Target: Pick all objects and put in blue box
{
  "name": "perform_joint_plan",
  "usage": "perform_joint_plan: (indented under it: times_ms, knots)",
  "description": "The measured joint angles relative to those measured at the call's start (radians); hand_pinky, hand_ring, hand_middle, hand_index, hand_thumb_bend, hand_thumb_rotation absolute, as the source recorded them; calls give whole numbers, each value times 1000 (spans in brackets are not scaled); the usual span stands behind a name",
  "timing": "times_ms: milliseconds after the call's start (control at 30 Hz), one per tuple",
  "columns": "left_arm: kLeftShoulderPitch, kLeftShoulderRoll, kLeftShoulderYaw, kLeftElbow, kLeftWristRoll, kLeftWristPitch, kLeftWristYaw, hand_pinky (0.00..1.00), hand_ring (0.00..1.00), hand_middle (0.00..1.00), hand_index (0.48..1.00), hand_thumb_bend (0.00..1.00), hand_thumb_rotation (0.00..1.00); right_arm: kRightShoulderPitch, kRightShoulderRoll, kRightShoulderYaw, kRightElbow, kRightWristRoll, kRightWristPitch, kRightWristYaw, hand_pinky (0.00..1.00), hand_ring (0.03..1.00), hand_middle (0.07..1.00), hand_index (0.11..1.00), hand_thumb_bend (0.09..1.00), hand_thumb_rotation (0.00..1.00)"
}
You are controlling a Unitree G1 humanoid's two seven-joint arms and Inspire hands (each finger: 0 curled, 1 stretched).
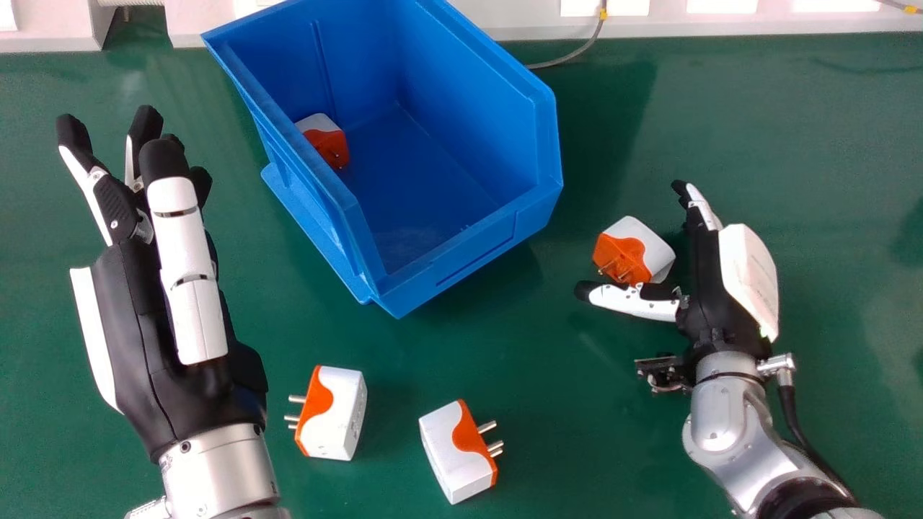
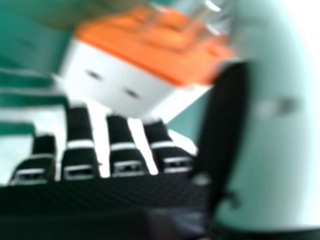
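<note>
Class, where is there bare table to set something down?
Open table lies between the blue box and the two nearest adapters, and from the right hand to the view's right edge. It is crowded by that hand's thumb, beside another adapter.

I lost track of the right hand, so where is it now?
In the head view, the right hand is on the right side of the green table, beside an orange-and-white adapter.

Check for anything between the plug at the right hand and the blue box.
The wall of the blue box stands in the way; the plug would likely need lifting over it. On the table between them, no other object is visible.
</note>
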State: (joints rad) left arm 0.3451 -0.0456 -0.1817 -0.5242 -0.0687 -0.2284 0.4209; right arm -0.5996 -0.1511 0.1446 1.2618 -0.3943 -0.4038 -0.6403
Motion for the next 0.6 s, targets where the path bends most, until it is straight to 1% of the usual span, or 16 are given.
perform_joint_plan:
  times_ms: [67,100,167,300,433,600]
  knots:
    - [0,0,0,0,0,0,0,933,954,955,922,537,795,-12,-7,-4,6,0,1,-15,441,503,624,631,609,23]
    - [0,0,0,-1,0,0,0,931,953,953,922,533,800,-16,-11,-4,7,0,3,-16,400,464,552,541,556,12]
    - [0,0,0,-2,0,0,0,933,955,955,924,532,806,-21,-15,-12,7,6,6,-12,373,438,509,487,523,4]
    - [0,0,0,-2,0,0,-1,930,953,952,919,530,801,-23,-14,-12,8,8,11,-8,354,421,488,461,505,0]
    - [0,0,0,-2,0,0,0,934,956,956,921,533,802,-24,-14,-7,7,3,21,-7,394,431,493,472,503,0]
    - [0,0,0,-2,0,0,-1,937,960,959,925,531,802,-25,-13,-3,7,3,20,-6,397,431,500,465,503,0]
